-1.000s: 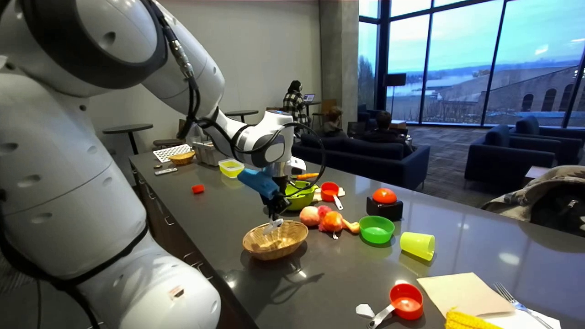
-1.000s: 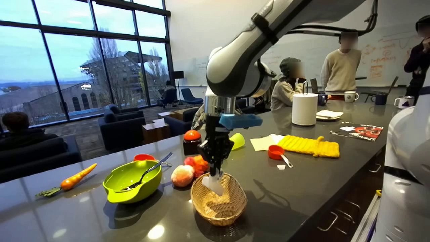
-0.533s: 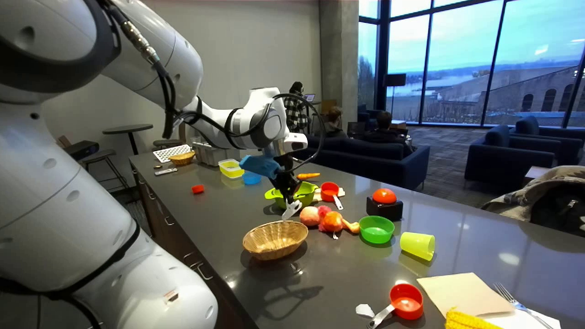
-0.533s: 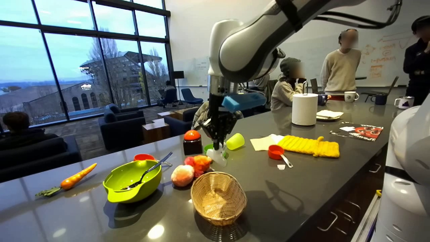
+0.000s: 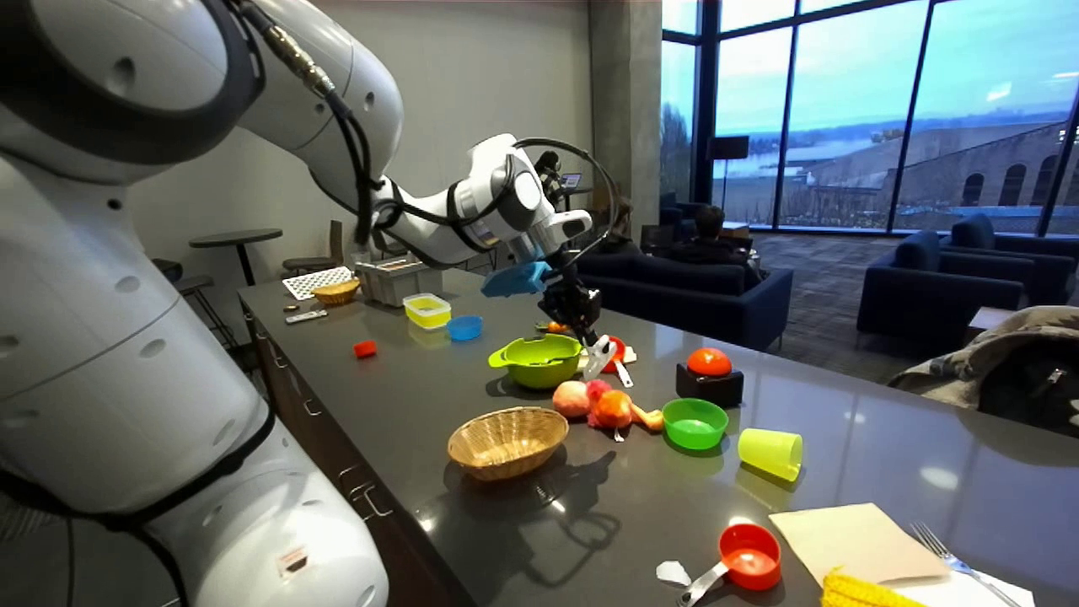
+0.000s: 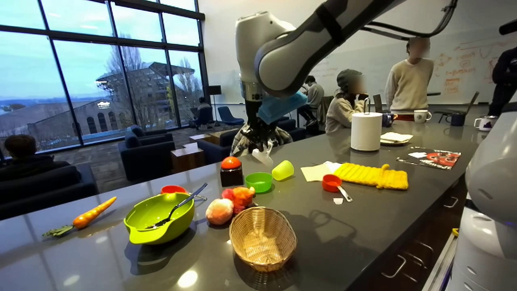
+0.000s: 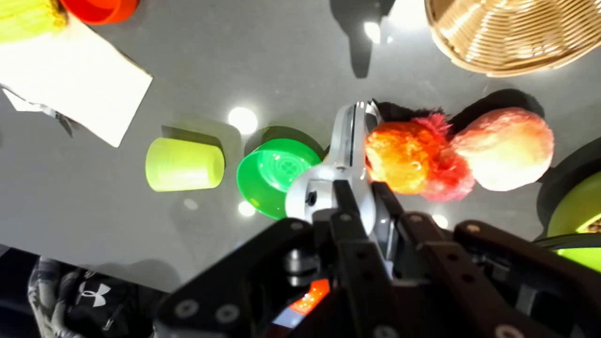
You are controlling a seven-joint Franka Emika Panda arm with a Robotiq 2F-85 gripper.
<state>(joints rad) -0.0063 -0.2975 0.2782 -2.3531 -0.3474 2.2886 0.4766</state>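
Note:
My gripper (image 7: 361, 188) is shut on a white plastic tool (image 7: 305, 195), which has a rounded body and a narrow slotted arm. In the wrist view the tool hangs above the counter, partly covering a small green bowl (image 7: 260, 183) and the edge of an orange-red plush (image 7: 404, 157). A peach-coloured plush ball (image 7: 504, 148) lies beside that plush. In both exterior views the tool (image 5: 600, 357) points down at a slant from the gripper (image 6: 260, 146), touching nothing else. A wicker basket (image 6: 262, 238) stands nearer the robot, with no object visible inside.
On the counter are a tipped yellow cup (image 5: 770, 453), a red dome button on a black box (image 5: 709, 384), and a lime bowl (image 6: 161, 224) with a spoon. Red measuring cups (image 5: 749, 556), a carrot (image 6: 93, 214) and a yellow knit cloth (image 6: 371, 176) lie around. People stand behind.
The gripper has risen from over the basket, carrying the white tool outward past the plush toys, and now leans more. Basket and other counter items have stayed put.

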